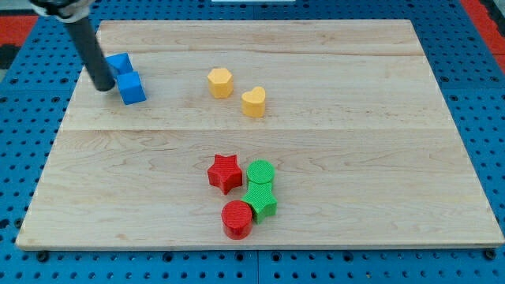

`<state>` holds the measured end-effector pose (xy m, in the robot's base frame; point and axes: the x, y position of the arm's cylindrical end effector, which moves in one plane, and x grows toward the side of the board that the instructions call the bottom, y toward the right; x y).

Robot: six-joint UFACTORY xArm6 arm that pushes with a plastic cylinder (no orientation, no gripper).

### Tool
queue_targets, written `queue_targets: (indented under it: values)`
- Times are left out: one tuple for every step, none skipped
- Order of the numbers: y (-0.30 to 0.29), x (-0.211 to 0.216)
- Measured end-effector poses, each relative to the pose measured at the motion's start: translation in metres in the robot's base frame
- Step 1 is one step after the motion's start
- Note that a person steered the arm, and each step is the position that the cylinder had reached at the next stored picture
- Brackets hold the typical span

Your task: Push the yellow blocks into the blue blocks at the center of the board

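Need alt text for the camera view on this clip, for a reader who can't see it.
A dark rod's tip rests just left of two touching blue blocks near the wooden board's top left. A yellow hexagon block and a yellow heart block sit apart, right of them. Red and green blocks cluster at bottom centre.

The scene is brightly and evenly lit from above, so the pale wooden board (331,118) shows its grain clearly, with no glare. Shadows are short and soft: a faint one hugs the base of the yellow heart block (253,102), and a darker patch sits under the red cylinder (236,219). Focus is sharp across the board, though the rod (88,47) blurs slightly toward the view's top.
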<state>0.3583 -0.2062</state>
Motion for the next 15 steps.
queue_targets:
  values:
    - [0.074,0.022]
    - [0.09,0.028]
    - [0.089,0.027]
    - [0.146,0.03]
    - [0.178,0.03]
    - [0.088,0.017]
    - [0.076,-0.028]
    - [0.122,-0.011]
    - [0.168,0.009]
    - [0.184,-0.017]
    - [0.19,-0.064]
    - [0.2,-0.028]
    - [0.198,-0.018]
    - [0.201,-0.058]
    - [0.184,-0.136]
